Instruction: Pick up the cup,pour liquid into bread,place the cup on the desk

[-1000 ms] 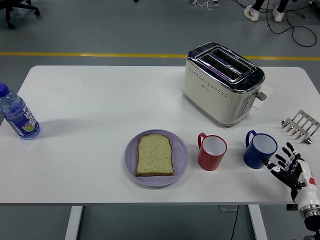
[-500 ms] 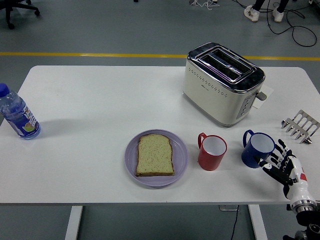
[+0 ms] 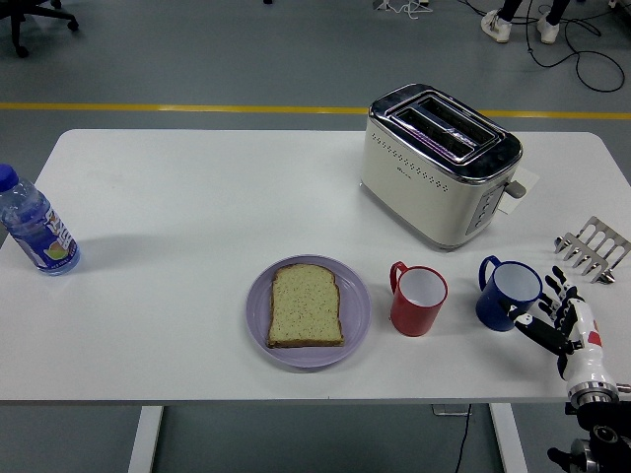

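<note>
A blue cup stands on the white table at the front right, handle to the upper left. A red cup stands just left of it. A slice of bread lies on a purple plate left of the red cup. My right hand comes in from the lower right corner. Its fingers are spread and sit against the blue cup's right side, not closed around it. The left arm is out of view.
A cream toaster stands behind the cups. A metal toast rack sits at the right edge, just behind my hand. A water bottle stands at the far left edge.
My right hand has moved left, in against the blue cup's right side. The blue cup has shifted slightly left.
</note>
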Action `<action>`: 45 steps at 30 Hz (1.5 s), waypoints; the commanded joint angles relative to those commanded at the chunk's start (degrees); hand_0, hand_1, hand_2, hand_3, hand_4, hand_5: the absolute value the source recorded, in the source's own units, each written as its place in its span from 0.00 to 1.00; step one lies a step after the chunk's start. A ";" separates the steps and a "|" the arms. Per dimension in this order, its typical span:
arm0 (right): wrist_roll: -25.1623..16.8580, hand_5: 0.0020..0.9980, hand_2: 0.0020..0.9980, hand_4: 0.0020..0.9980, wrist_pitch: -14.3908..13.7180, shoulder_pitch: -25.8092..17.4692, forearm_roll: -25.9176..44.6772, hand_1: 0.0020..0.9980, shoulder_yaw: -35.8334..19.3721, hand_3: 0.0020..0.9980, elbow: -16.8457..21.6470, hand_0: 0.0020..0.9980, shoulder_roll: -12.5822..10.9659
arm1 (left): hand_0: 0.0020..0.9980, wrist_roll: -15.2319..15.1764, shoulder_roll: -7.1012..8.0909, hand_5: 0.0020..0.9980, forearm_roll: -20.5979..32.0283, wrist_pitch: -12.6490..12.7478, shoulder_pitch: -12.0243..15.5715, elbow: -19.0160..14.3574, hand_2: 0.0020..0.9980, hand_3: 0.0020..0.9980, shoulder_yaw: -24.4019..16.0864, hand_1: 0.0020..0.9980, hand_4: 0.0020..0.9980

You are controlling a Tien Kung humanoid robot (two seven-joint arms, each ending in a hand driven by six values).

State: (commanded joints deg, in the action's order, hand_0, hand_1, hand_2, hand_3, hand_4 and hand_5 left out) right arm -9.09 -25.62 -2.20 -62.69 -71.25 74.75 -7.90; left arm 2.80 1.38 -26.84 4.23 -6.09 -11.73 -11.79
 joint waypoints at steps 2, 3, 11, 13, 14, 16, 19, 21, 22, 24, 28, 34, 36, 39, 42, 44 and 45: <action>-0.25 0.12 0.97 0.97 -0.23 0.38 0.06 0.86 0.19 1.00 -0.47 0.94 0.24 | 0.64 0.00 0.00 0.84 -0.01 0.00 -0.01 0.00 0.66 0.56 -0.02 0.65 0.33; -0.41 0.12 0.97 0.97 -0.38 0.64 0.10 0.86 0.33 1.00 -0.79 0.94 0.39 | 0.64 0.00 0.00 0.84 -0.02 -0.01 -0.02 -0.01 0.66 0.56 -0.04 0.65 0.33; -1.18 0.11 1.00 0.97 -1.25 2.27 -0.55 0.87 0.89 1.00 -2.67 0.97 1.56 | 0.64 0.01 0.00 0.84 -0.12 -0.01 -0.10 0.00 0.66 0.56 -0.23 0.65 0.33; -1.36 0.11 1.00 0.97 -1.57 2.55 -0.43 0.87 0.97 1.00 -3.03 0.97 1.76 | 0.64 0.01 0.01 0.84 -0.13 -0.02 -0.09 0.00 0.66 0.56 -0.26 0.65 0.33; -1.45 0.11 1.00 0.97 -1.75 2.66 -0.35 0.87 1.03 1.00 -3.18 0.97 1.82 | 0.64 0.00 0.02 0.84 -0.17 -0.02 -0.09 -0.02 0.66 0.56 -0.31 0.65 0.33; -1.67 0.11 1.00 0.97 -2.21 2.85 -0.24 0.87 1.20 1.00 -3.53 0.97 1.92 | 0.64 0.01 0.03 0.84 -0.22 -0.02 -0.10 -0.01 0.66 0.56 -0.37 0.65 0.33; -1.81 0.11 1.00 0.97 -2.59 3.15 0.09 0.87 1.40 1.00 -4.16 0.97 2.07 | 0.64 0.01 0.03 0.84 -0.22 -0.02 -0.08 -0.02 0.66 0.56 -0.38 0.65 0.33; -1.86 0.11 1.00 0.97 -2.69 3.23 0.22 0.87 1.54 1.00 -4.46 0.97 2.13 | 0.64 0.01 0.01 0.84 -0.19 -0.02 -0.04 -0.02 0.66 0.56 -0.38 0.65 0.33; -1.90 0.10 1.00 0.97 -2.76 3.27 0.27 0.87 1.62 1.00 -4.65 0.97 2.17 | 0.64 0.01 -0.01 0.84 -0.17 -0.02 -0.01 -0.02 0.66 0.56 -0.37 0.65 0.33; -1.96 0.10 1.00 0.97 -2.91 3.34 0.39 0.87 1.74 1.00 -5.09 0.97 2.24 | 0.64 0.01 -0.04 0.84 -0.14 -0.02 0.09 -0.01 0.66 0.56 -0.33 0.65 0.33; -2.00 0.09 1.00 0.97 -3.16 3.58 0.86 0.87 1.71 1.00 -6.17 0.98 2.43 | 0.64 0.01 -0.14 0.84 -0.08 -0.04 0.28 -0.04 0.66 0.56 -0.16 0.65 0.33; -2.18 0.09 1.00 0.97 -3.43 4.00 1.37 0.87 2.03 1.00 -6.90 0.98 2.55 | 0.64 0.03 -0.23 0.85 0.15 -0.04 0.54 0.01 0.66 0.56 0.28 0.65 0.33; -2.12 0.09 1.00 0.97 -3.39 4.13 1.36 0.87 1.99 1.00 -7.11 0.98 2.60 | 0.64 0.03 -0.24 0.85 0.18 -0.05 0.58 -0.01 0.66 0.56 0.34 0.65 0.33; -2.09 0.09 1.00 0.97 -3.33 4.28 1.53 0.87 1.92 1.00 -7.46 0.98 2.64 | 0.64 0.02 -0.26 0.85 0.17 -0.05 0.63 -0.04 0.66 0.56 0.36 0.65 0.33; -2.25 0.09 1.00 0.97 -3.30 4.49 2.16 0.87 2.05 1.00 -7.93 0.97 2.63 | 0.64 0.02 -0.26 0.85 0.28 -0.05 0.77 -0.02 0.66 0.57 0.55 0.65 0.33; -2.22 0.09 1.00 0.97 -3.34 4.60 2.24 0.87 2.22 1.00 -8.11 0.97 2.65 | 0.64 0.03 -0.26 0.85 0.36 -0.05 0.87 0.01 0.66 0.57 0.65 0.65 0.33; -2.24 0.09 1.00 0.97 -3.45 4.72 2.33 0.87 2.39 1.00 -8.30 0.97 2.67 | 0.64 0.04 -0.27 0.85 0.41 -0.06 0.97 0.03 0.66 0.57 0.78 0.65 0.33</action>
State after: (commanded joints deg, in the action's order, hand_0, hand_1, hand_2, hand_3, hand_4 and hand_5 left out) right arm -11.33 -29.08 2.52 -60.36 -68.86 66.45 -5.24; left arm 2.85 1.11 -26.43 4.18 -5.12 -11.70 -11.01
